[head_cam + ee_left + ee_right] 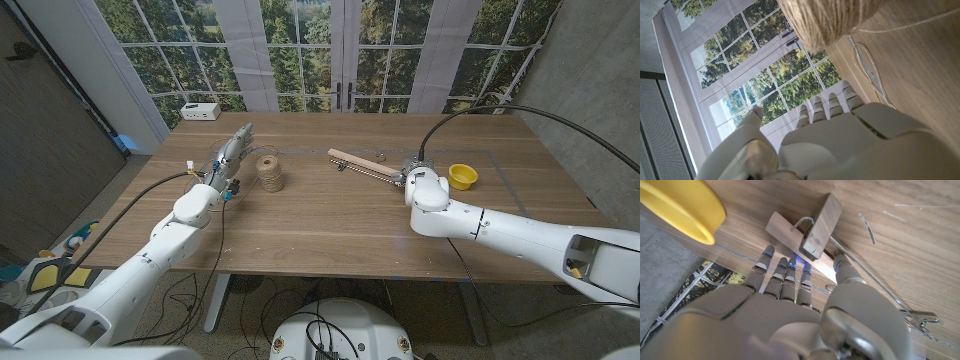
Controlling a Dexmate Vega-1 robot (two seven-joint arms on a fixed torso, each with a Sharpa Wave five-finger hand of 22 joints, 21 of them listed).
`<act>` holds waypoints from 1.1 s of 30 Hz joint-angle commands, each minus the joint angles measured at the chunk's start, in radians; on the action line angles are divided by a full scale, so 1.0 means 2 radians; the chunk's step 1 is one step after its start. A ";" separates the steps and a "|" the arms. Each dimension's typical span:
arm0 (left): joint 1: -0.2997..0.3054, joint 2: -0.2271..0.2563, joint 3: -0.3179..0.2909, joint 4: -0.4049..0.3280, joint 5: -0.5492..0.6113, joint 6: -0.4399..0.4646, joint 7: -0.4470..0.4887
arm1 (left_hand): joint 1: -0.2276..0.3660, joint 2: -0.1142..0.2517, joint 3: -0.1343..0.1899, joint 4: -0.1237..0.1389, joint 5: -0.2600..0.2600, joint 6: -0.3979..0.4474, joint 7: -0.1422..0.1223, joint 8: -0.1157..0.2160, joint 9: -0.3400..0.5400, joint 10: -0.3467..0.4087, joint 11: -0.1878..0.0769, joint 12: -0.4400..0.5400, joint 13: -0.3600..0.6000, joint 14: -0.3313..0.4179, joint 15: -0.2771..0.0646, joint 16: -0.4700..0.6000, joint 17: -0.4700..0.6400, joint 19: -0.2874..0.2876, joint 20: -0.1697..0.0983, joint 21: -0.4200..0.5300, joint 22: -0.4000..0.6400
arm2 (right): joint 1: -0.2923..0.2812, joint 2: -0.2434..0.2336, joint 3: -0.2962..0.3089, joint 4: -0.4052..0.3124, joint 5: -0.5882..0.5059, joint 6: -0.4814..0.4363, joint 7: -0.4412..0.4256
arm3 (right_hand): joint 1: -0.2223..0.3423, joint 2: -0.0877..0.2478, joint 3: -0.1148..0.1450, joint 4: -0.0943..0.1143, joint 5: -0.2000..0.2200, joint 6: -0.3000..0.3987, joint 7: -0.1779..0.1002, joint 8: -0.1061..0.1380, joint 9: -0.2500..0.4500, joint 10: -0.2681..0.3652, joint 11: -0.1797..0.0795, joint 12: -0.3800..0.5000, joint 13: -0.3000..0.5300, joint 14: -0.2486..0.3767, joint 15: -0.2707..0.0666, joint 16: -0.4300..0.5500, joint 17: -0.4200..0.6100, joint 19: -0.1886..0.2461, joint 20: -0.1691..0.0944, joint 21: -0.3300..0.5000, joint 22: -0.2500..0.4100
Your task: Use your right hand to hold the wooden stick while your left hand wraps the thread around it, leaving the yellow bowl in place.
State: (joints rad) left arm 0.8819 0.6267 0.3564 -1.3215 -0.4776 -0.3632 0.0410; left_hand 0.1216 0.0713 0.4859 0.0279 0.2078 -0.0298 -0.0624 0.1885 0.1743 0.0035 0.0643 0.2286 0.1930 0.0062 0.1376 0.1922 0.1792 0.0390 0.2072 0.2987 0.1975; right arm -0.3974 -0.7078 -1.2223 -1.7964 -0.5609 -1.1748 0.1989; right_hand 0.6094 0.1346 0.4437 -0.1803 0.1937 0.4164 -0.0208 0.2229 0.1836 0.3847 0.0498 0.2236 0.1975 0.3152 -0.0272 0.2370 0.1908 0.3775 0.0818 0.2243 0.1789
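**Right hand at the stick, left hand beside the twine**

Nearest the robot, both arms reach in over the wooden table. The right hand sits at the near end of the wooden stick; in the right wrist view its fingers reach up to the stick, thumb to one side and the rest to the other, close against the wood, but whether they actually clamp it cannot be told. A small wooden block with a bent wire hook lies across the stick there.

Just beside that hand, on the robot's right, stands the yellow bowl, its rim close to the fingertips in the wrist view.

On the left, the left hand lies stretched out with fingers straight and near together, holding nothing, just beside the spool of twine. The left wrist view shows the spool past the fingertips, with a loose strand trailing over the wood.

Farther back, a small white box rests at the table's far left corner, before tall windows looking onto trees.
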 commanded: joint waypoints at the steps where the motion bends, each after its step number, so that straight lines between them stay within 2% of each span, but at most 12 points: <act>1: -0.004 0.000 0.001 0.002 0.000 -0.001 -0.001 | -0.003 0.003 -0.001 0.001 -0.001 0.004 -0.001 -0.001 0.001 0.001 0.003 -0.003 0.002 0.001 0.004 -0.002 0.001 -0.001 0.003 -0.001 0.003 | 0.022 0.013 -0.043 0.026 -0.012 -0.024 -0.004 | 0.039 0.008 0.016 -0.001 0.005 0.029 -0.005 0.005 0.001 0.027 -0.011 0.008 0.001 0.023 -0.010 0.005 0.003 0.019 -0.003 0.006 0.001; 3: -0.005 0.000 0.001 0.002 -0.001 0.000 -0.002 | -0.003 0.003 -0.001 0.001 -0.001 0.004 -0.001 -0.001 0.001 0.001 0.004 -0.003 0.002 0.001 0.004 -0.002 0.001 -0.001 0.003 -0.001 0.003 | 0.027 0.015 -0.049 0.029 -0.012 -0.027 -0.003 | 0.058 0.011 0.023 -0.002 0.005 0.046 -0.007 0.008 0.002 0.043 -0.015 0.011 0.001 0.040 -0.018 0.011 0.004 0.025 -0.008 0.007 0.001; 4: -0.005 -0.002 0.001 0.003 -0.001 0.000 -0.001 | -0.003 0.003 -0.001 0.002 -0.001 0.004 -0.001 -0.001 0.001 0.001 0.004 -0.003 0.002 0.001 0.004 -0.002 0.001 -0.001 0.003 -0.001 0.003 | 0.030 0.015 -0.053 0.031 -0.012 -0.029 0.000 | 0.066 0.011 0.024 -0.002 0.005 0.050 -0.010 0.008 0.001 0.054 -0.010 0.014 0.001 0.043 -0.019 0.012 0.004 0.028 -0.008 0.007 0.001; 9: -0.008 -0.003 0.003 0.007 -0.002 0.000 -0.005 | -0.004 0.003 -0.002 0.002 -0.001 0.004 -0.001 -0.001 0.001 0.001 0.004 -0.003 0.002 0.001 0.004 -0.002 0.001 0.000 0.003 -0.001 0.003 | 0.053 0.021 -0.082 0.044 -0.017 -0.040 0.015 | 0.119 0.004 0.030 -0.004 0.004 0.120 -0.014 0.022 0.001 0.110 -0.013 0.025 0.002 0.066 -0.030 0.018 0.007 0.039 -0.013 0.008 0.002; 11: -0.008 -0.003 0.002 0.007 -0.002 0.002 -0.002 | -0.005 0.003 -0.002 0.002 -0.001 0.004 -0.001 -0.001 0.001 0.001 0.002 -0.003 0.002 0.001 0.004 -0.002 0.002 0.000 0.003 -0.001 0.003 | 0.055 0.022 -0.085 0.046 -0.016 -0.038 0.012 | 0.147 -0.002 0.032 -0.004 0.005 0.149 -0.013 0.026 0.001 0.137 -0.011 0.032 0.003 0.083 -0.042 0.023 0.007 0.046 -0.016 0.008 0.002; 15: -0.010 -0.005 0.003 0.010 -0.002 0.000 -0.004 | -0.005 0.003 -0.002 0.003 -0.001 0.004 -0.001 -0.001 0.001 0.001 0.003 -0.003 0.002 0.001 0.004 -0.001 0.002 0.000 0.003 -0.001 0.003 | 0.075 0.029 -0.117 0.061 -0.027 -0.050 0.024 | 0.187 -0.009 0.029 -0.005 0.005 0.180 -0.016 0.028 0.002 0.176 -0.022 0.045 0.006 0.116 -0.053 0.036 0.014 0.051 -0.023 0.009 0.002; 18: -0.012 -0.007 0.005 0.011 -0.002 0.001 -0.003 | -0.006 0.003 -0.003 0.003 -0.001 0.004 -0.001 -0.001 0.001 0.001 0.003 -0.003 0.002 0.002 0.004 -0.001 0.002 -0.001 0.003 -0.002 0.003 | 0.086 0.036 -0.132 0.073 -0.027 -0.054 0.031 | 0.226 -0.011 0.025 -0.004 0.006 0.198 -0.024 0.028 0.003 0.198 -0.032 0.058 0.014 0.140 -0.074 0.052 0.025 0.059 -0.035 0.011 0.003; 21: -0.013 -0.006 0.006 0.012 0.000 0.002 -0.003 | -0.006 0.003 -0.003 0.004 -0.001 0.004 0.000 -0.001 0.001 0.002 0.005 -0.003 0.002 0.003 0.004 -0.001 0.002 0.000 0.003 -0.002 0.003 | 0.087 0.039 -0.131 0.084 -0.020 -0.048 0.025 | 0.260 -0.007 0.010 0.002 0.003 0.247 -0.025 0.040 0.006 0.245 -0.041 0.086 0.027 0.187 -0.085 0.085 0.050 0.072 -0.040 0.016 0.005; 24: -0.015 -0.007 0.006 0.013 -0.001 0.002 -0.002 | -0.007 0.003 -0.003 0.004 -0.001 0.003 -0.001 -0.002 0.001 0.002 0.003 -0.004 0.002 0.003 0.004 -0.001 0.002 0.000 0.003 -0.002 0.003 | 0.076 0.038 -0.118 0.090 -0.014 -0.038 0.005 | 0.285 0.001 -0.003 0.003 0.001 0.285 -0.017 0.053 0.010 0.278 -0.039 0.111 0.040 0.211 -0.094 0.110 0.075 0.081 -0.049 0.022 0.006; 27: -0.016 -0.008 0.007 0.014 -0.001 0.005 -0.003 | -0.007 0.003 -0.003 0.004 -0.001 0.003 -0.001 -0.002 0.001 0.001 0.002 -0.004 0.002 0.003 0.004 -0.001 0.002 0.000 0.003 -0.002 0.003 | 0.056 0.035 -0.092 0.091 -0.004 -0.022 -0.026 | 0.300 0.005 -0.011 0.004 0.001 0.293 -0.017 0.056 0.012 0.291 -0.038 0.123 0.048 0.216 -0.099 0.121 0.091 0.089 -0.054 0.027 0.008; 29: -0.018 -0.007 0.008 0.014 0.001 0.007 -0.003 | -0.008 0.003 -0.004 0.004 -0.001 0.003 -0.001 -0.002 0.001 0.002 0.002 -0.004 0.002 0.004 0.004 -0.001 0.002 0.000 0.003 -0.002 0.003 | 0.033 0.030 -0.057 0.088 0.011 -0.005 -0.055 | 0.313 0.004 -0.016 0.002 0.003 0.300 -0.014 0.058 0.013 0.305 -0.028 0.132 0.052 0.225 -0.102 0.125 0.095 0.096 -0.057 0.031 0.008; 33: -0.021 -0.008 0.010 0.016 0.001 0.009 -0.005 | -0.008 0.003 -0.004 0.005 -0.001 0.003 -0.001 -0.002 0.001 0.002 0.002 -0.004 0.002 0.005 0.005 -0.001 0.002 0.000 0.003 -0.002 0.003 | -0.032 0.018 0.038 0.075 0.059 0.053 -0.131 | 0.324 0.001 -0.021 0.001 0.005 0.310 -0.009 0.062 0.014 0.310 -0.024 0.133 0.049 0.233 -0.104 0.126 0.096 0.100 -0.062 0.034 0.009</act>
State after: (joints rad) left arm 0.8529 0.6131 0.3682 -1.2964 -0.4798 -0.3611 0.0348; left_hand 0.1164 0.0765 0.4777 0.0361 0.2078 -0.0298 -0.0624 0.1886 0.1743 0.0035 0.0644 0.2216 0.1930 0.0118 0.1431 0.1922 0.1789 0.0390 0.2072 0.2988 0.2025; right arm -0.2805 -0.6430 -1.4070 -1.6426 -0.5756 -1.2280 0.1693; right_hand 1.1869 0.0856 0.4112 -0.1777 0.1953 0.7744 0.0429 0.3400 0.2107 0.8476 0.0661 0.4248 0.2346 0.7310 -0.0396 0.4857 0.3490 0.5666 -0.0374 0.2824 0.1934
